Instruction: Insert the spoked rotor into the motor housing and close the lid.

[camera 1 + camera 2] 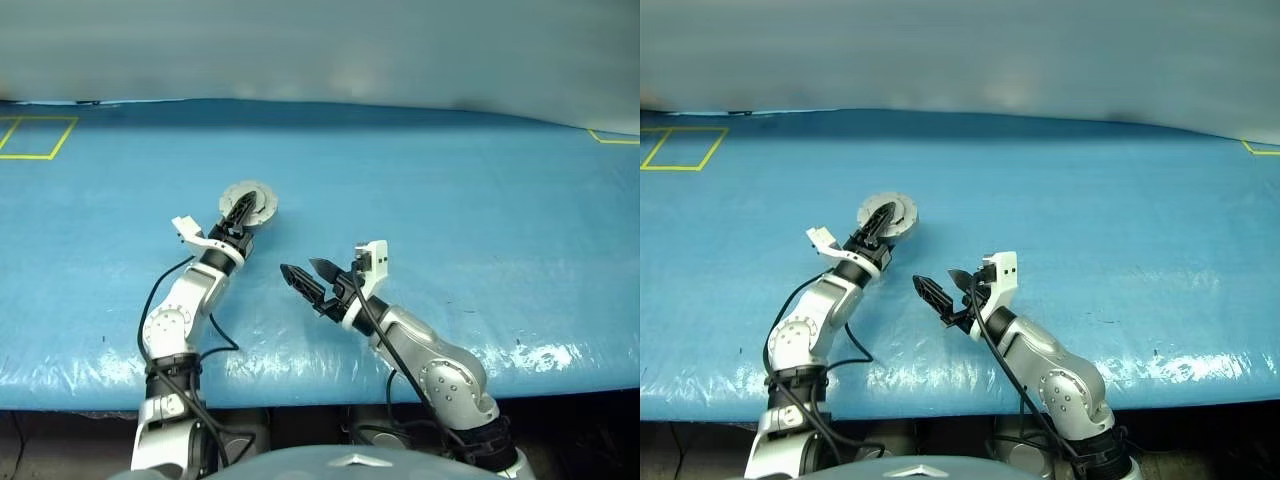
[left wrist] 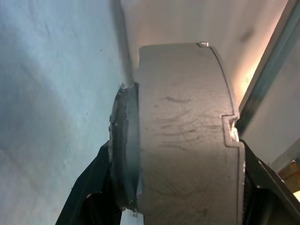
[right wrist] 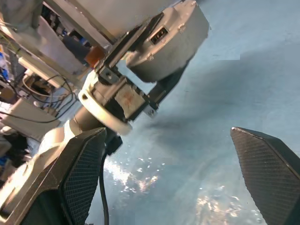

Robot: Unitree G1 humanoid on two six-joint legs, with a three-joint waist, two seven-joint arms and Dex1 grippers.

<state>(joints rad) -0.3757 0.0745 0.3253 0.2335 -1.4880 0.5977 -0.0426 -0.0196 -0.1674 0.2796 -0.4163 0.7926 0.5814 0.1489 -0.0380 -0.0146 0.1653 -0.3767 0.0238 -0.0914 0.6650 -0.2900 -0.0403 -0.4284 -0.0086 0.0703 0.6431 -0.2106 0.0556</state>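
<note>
1. Blue sheeting covers your worktop [image 1: 450, 200], with yellow tape outlines at its far corners.
2. Your left tool [image 1: 238, 212] is clamped on the motor housing [image 1: 258, 200], lid [image 2: 123, 154] shut.
3. Your right tool [image 1: 308, 272] hangs nearby, fingers spread wide, empty.

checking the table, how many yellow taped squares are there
2: one yellow square at the blue table's far left corner, one cut off at the far right edge. More may lie outside view.
</note>
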